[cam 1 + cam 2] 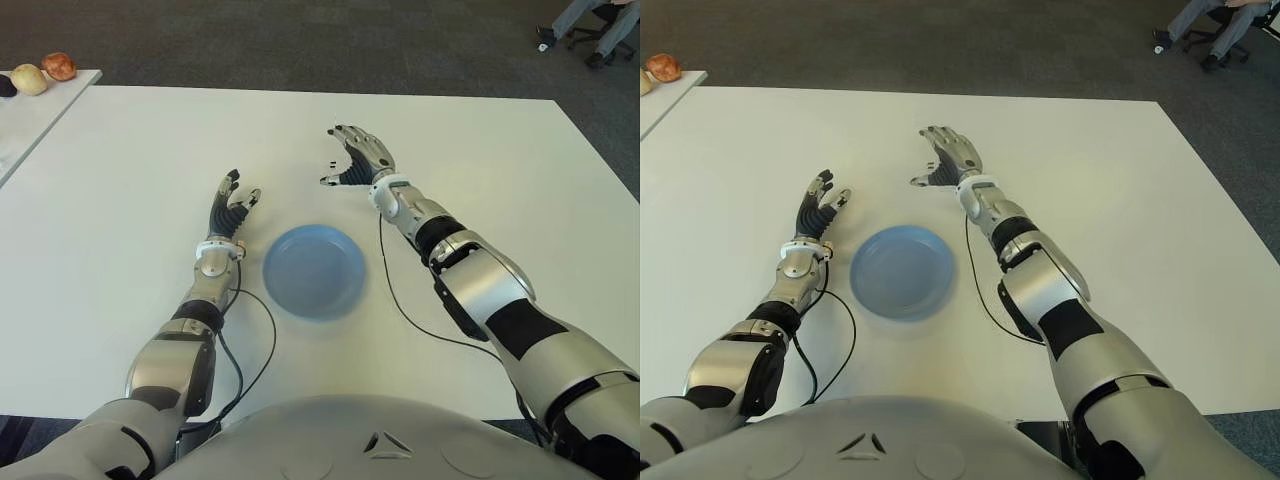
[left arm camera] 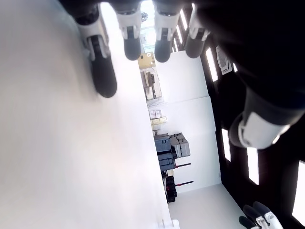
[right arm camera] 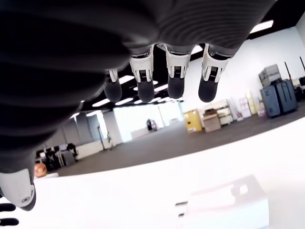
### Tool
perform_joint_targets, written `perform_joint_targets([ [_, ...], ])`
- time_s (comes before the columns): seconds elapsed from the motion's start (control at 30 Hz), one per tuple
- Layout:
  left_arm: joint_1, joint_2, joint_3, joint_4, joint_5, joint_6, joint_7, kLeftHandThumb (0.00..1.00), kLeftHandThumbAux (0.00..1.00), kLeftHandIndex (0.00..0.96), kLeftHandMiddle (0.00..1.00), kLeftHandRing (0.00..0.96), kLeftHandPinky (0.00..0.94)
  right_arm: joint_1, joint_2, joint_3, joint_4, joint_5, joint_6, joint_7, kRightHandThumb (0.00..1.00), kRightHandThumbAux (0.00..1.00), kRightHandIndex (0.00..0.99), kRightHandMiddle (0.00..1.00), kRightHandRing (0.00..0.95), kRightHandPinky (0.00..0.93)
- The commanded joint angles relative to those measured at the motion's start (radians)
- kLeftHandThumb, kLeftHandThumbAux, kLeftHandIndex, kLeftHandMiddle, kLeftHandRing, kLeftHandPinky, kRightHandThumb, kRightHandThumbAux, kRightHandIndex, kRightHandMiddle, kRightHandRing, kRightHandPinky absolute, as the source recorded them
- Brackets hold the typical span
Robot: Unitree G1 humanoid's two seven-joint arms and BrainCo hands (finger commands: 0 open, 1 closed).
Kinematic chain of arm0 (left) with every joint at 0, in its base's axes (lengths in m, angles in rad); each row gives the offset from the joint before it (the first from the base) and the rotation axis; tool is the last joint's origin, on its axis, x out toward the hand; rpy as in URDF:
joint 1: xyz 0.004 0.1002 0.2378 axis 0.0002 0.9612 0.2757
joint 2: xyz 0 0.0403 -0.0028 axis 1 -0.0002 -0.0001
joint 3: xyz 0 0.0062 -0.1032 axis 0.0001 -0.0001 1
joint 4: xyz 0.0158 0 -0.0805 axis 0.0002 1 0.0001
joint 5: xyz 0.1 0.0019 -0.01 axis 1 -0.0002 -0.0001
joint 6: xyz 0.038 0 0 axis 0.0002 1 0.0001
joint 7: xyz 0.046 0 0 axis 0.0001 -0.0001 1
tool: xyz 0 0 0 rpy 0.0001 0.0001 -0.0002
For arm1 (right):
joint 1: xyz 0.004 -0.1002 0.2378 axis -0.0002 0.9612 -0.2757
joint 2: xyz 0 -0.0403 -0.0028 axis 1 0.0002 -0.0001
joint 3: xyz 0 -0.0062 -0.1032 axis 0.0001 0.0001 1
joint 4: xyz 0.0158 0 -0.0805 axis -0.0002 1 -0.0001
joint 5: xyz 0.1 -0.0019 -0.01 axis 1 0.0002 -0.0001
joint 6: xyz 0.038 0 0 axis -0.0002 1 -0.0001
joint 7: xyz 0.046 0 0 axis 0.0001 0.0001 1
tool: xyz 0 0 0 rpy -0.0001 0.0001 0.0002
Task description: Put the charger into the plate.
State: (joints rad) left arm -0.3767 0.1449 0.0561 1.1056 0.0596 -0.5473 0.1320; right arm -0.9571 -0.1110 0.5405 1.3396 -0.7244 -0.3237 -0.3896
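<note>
The white charger [image 3: 224,206] lies flat on the white table [image 1: 130,180], its two dark prongs [image 1: 329,164] showing just left of my right palm. My right hand [image 1: 340,155] hovers over it, open, with the fingers [image 3: 174,81] spread above it and touching nothing. The blue plate [image 1: 314,270] sits empty on the table, nearer to me, between my two arms. My left hand [image 1: 237,195] shows left of the plate, open, its fingers [image 2: 128,43] extended and holding nothing.
A second white table [image 1: 40,110] stands at the far left with round fruit-like items [image 1: 58,66] on it. Black cables [image 1: 265,340] trail from both wrists across the table. A seated person's legs [image 1: 600,25] show at the far right on the dark floor.
</note>
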Motion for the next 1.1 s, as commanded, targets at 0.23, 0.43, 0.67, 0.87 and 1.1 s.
perform_joint_targets([
  [0.23, 0.084, -0.030, -0.022, 0.056, 0.019, 0.103, -0.020, 0.000, 0.556, 0.071, 0.095, 0.084, 0.074, 0.006, -0.005, 0.009, 0.032, -0.003, -0.006, 0.076, 0.000, 0.573, 0.000, 0.002, 0.000, 0.000],
  [0.43, 0.087, -0.027, -0.023, 0.050, 0.021, 0.105, -0.019, 0.000, 0.551, 0.074, 0.095, 0.086, 0.085, 0.023, 0.011, -0.001, 0.040, 0.011, 0.039, 0.124, 0.000, 0.608, 0.000, 0.000, 0.000, 0.000],
  [0.67, 0.094, -0.025, -0.022, 0.041, 0.017, 0.105, -0.026, 0.000, 0.542, 0.075, 0.100, 0.091, 0.084, 0.035, 0.023, -0.016, 0.042, 0.025, 0.079, 0.167, 0.000, 0.618, 0.000, 0.000, 0.000, 0.014],
  [0.87, 0.109, -0.019, -0.023, 0.027, 0.019, 0.107, -0.023, 0.000, 0.545, 0.073, 0.099, 0.090, 0.076, 0.052, 0.038, -0.037, 0.043, 0.044, 0.120, 0.204, 0.009, 0.613, 0.000, 0.000, 0.000, 0.016],
  [1.1, 0.131, -0.016, -0.022, 0.002, 0.016, 0.105, -0.022, 0.000, 0.555, 0.072, 0.094, 0.083, 0.063, 0.071, 0.046, -0.063, 0.042, 0.055, 0.133, 0.220, 0.019, 0.609, 0.000, 0.000, 0.000, 0.019],
])
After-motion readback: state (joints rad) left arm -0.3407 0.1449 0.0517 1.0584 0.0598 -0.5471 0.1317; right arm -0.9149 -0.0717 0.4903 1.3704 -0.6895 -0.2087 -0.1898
